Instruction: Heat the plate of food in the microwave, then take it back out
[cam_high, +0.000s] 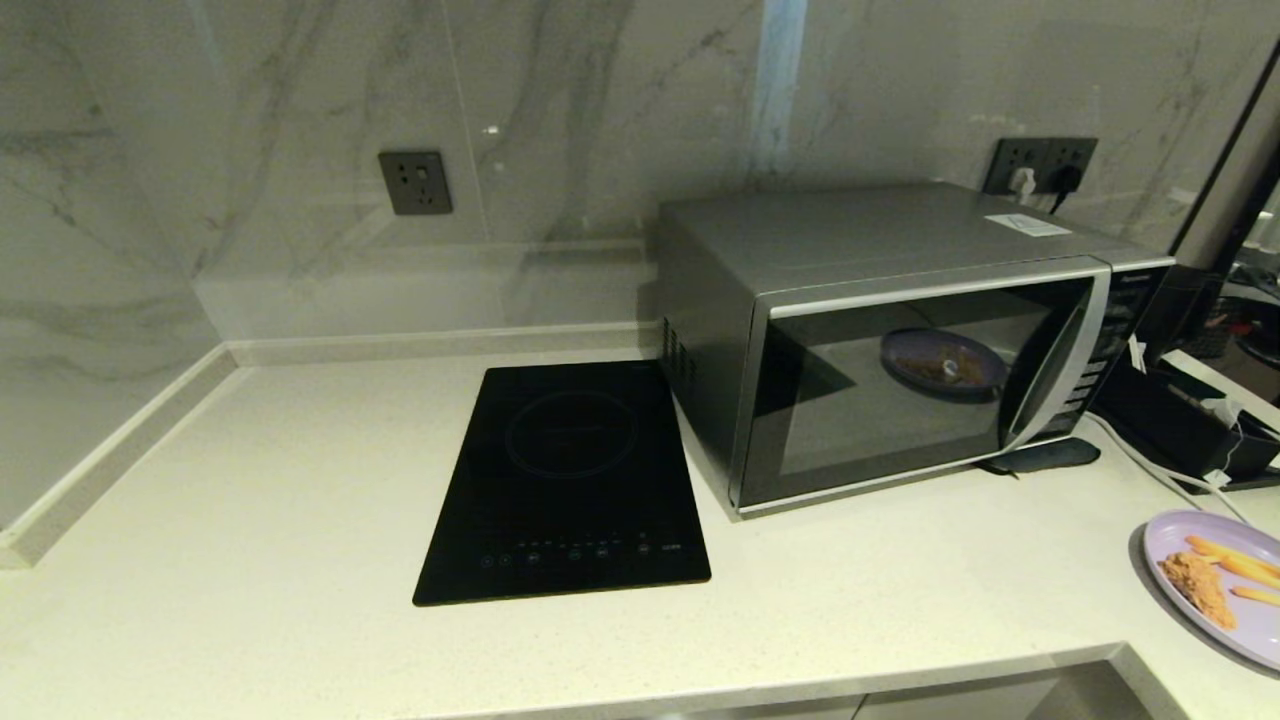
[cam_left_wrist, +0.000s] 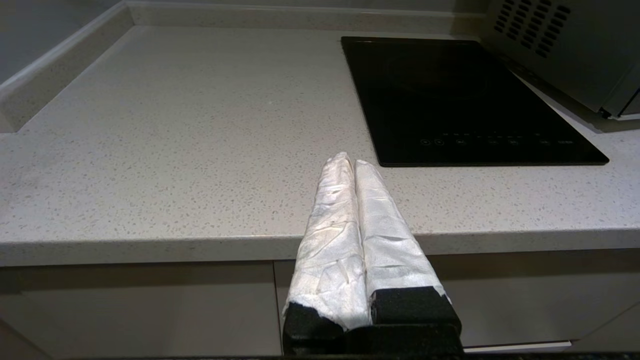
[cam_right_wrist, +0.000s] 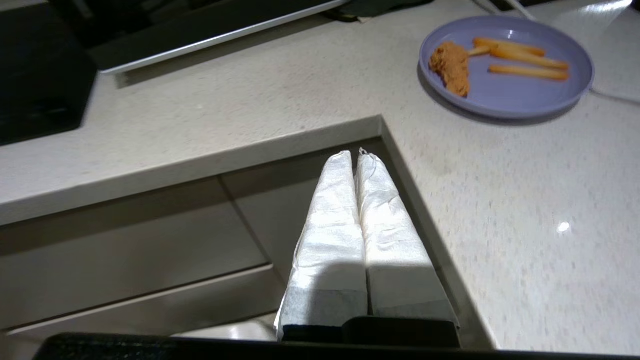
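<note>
The plate of food, lilac with a brown fried chunk and orange fries, rests on the counter at the far right, near the front edge; it also shows in the right wrist view. The silver microwave stands behind it with its dark glass door closed. A purple plate shape shows in the glass; I cannot tell whether it is a reflection. Neither arm appears in the head view. My right gripper is shut and empty, raised before the counter's inner corner, short of the plate. My left gripper is shut and empty over the counter's front edge.
A flat black induction hob lies left of the microwave. A black box with white cables sits right of the microwave, and a dark flat object lies under its handle. Cabinet fronts run below the counter edge.
</note>
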